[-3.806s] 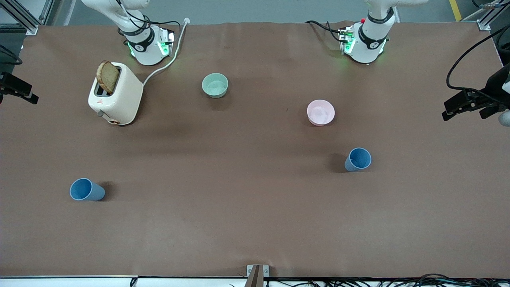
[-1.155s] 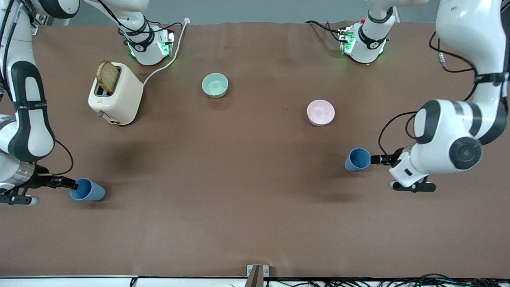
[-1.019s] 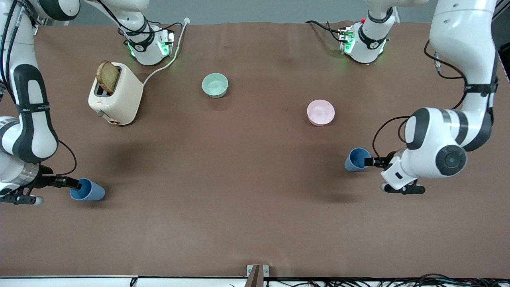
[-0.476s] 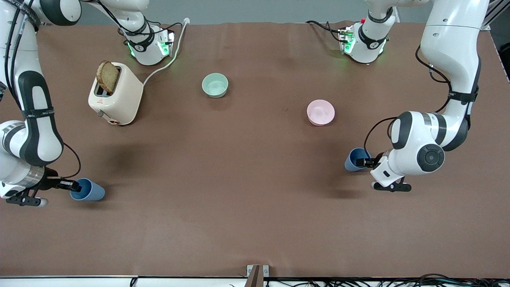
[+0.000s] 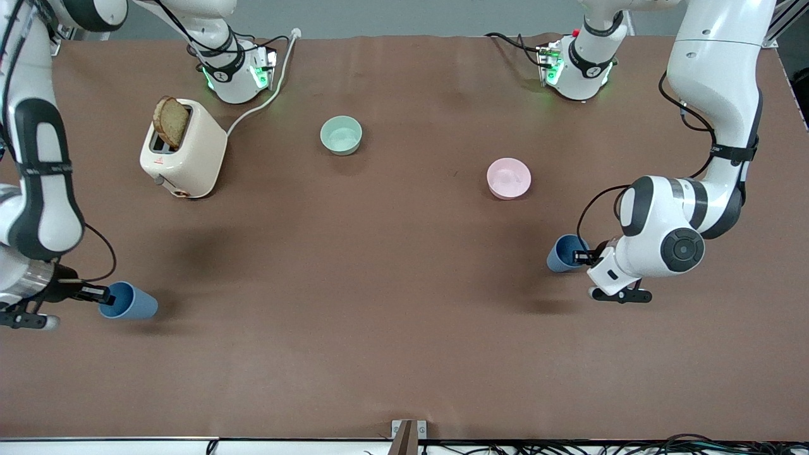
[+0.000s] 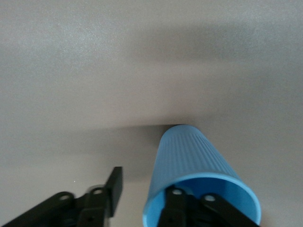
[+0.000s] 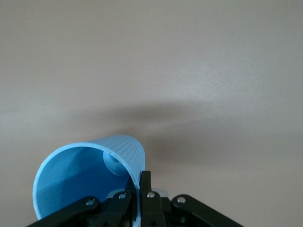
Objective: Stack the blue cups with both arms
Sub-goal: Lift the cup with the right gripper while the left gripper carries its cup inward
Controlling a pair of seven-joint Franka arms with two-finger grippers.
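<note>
One blue cup is on the brown table; another is just lifted off it. My right gripper (image 5: 104,294) is shut on the rim wall of the blue cup (image 5: 129,304) at the right arm's end, one finger inside and one outside; the right wrist view shows the gripper (image 7: 139,182) pinching the cup (image 7: 120,149). My left gripper (image 5: 576,256) is open at the other blue cup (image 5: 564,253) near the left arm's end. In the left wrist view the gripper (image 6: 146,184) straddles this cup's (image 6: 189,151) wall, one finger inside, the other well clear outside.
A pink bowl (image 5: 509,178) stands farther from the camera than the left arm's cup. A mint-green bowl (image 5: 341,135) sits mid-table near the bases. A cream toaster (image 5: 183,148) with a bread slice stands near the right arm's base, its cord trailing.
Both arms came in to their cups. My right gripper has shut on its cup's rim and lifted it a little off the table. The left gripper has hardly moved lately.
</note>
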